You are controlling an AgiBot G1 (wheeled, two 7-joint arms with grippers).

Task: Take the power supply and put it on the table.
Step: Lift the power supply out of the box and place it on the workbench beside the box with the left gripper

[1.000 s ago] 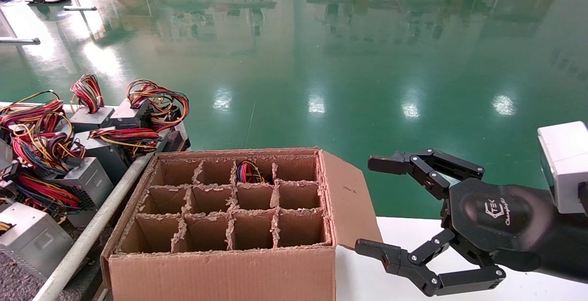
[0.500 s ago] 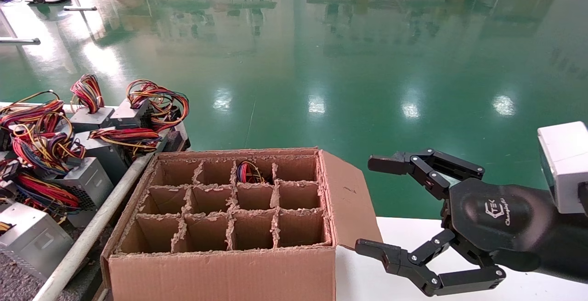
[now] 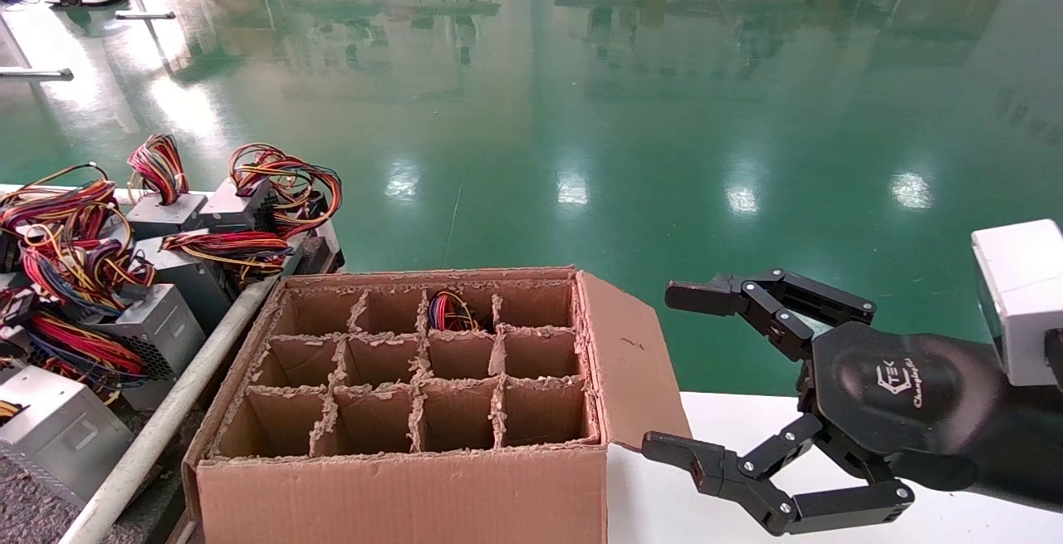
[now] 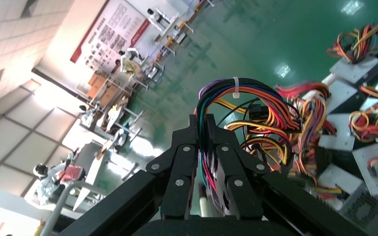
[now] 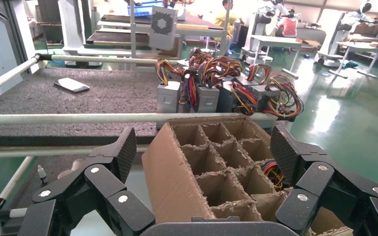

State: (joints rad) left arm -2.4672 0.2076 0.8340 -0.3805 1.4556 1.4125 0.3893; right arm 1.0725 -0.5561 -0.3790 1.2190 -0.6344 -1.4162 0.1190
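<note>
In the left wrist view my left gripper [image 4: 203, 119] is shut on the looped red, yellow, orange and black wire bundle [image 4: 256, 98] of a power supply. That unit's metal body is hidden behind the fingers. The head view does not show the left gripper. My right gripper [image 3: 677, 374] hovers open and empty over the white table's [image 3: 664, 511] edge, just right of the cardboard box [image 3: 399, 486]. One more wire bundle [image 3: 449, 311] pokes out of a back cell of the box, also seen as a bundle [image 5: 274, 173] in the right wrist view.
Several grey power supplies [image 3: 158, 328] with coloured wire loops crowd the dark mat table at left, behind a white rail [image 3: 166, 419]. The box's right flap [image 3: 631, 361] stands open toward my right gripper. Green floor lies beyond.
</note>
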